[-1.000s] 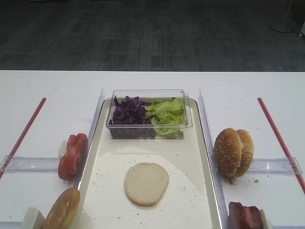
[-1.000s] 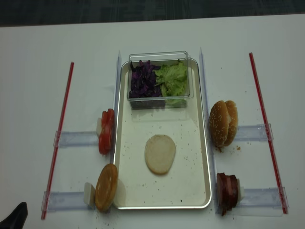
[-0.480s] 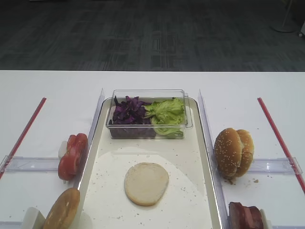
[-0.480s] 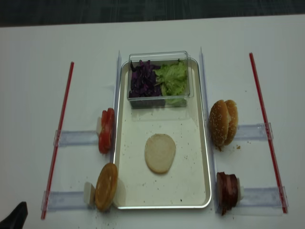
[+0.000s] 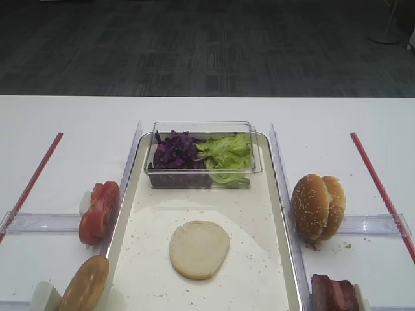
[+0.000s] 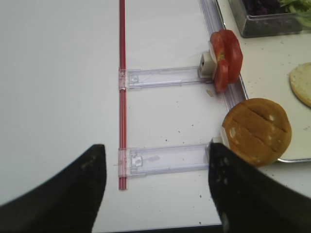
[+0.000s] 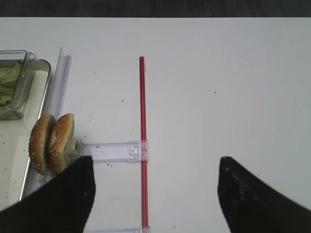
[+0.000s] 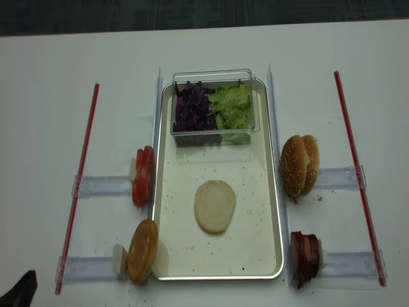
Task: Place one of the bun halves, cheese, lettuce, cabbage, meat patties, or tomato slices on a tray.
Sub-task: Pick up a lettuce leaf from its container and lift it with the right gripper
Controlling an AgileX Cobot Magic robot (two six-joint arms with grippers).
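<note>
Tray (image 8: pixel 271 211) lies at centre of the white table (image 8: pixel 45 128), its long axis running away from the robot. One bun half (image 8: pixel 215 206) rests flat on the tray, pale cut face up, near the middle and touching nothing else. A clear tub (image 8: pixel 214 76) sits at the tray's far end, with cabbage (image 8: pixel 191 107) in its left part and lettuce (image 8: pixel 231 107) in its right.

Left of the tray, tomato slices (image 8: pixel 142 176) stand on edge in a clear holder, and nearer the robot a seedless bun half (image 8: pixel 142 251) leans upright at the tray's corner. Right of the tray, two seeded bun halves (image 8: pixel 299 164) stand on edge together, with meat patties (image 8: pixel 304 256) nearer the robot. Red strips (image 8: pixel 80 176) flank the layout on both sides.

Right gripper (image 7: pixel 155 199) hangs above bare table, fingers spread wide, holding nothing. Left gripper (image 6: pixel 155 187) is likewise spread and unladen, beside the seedless bun half.
</note>
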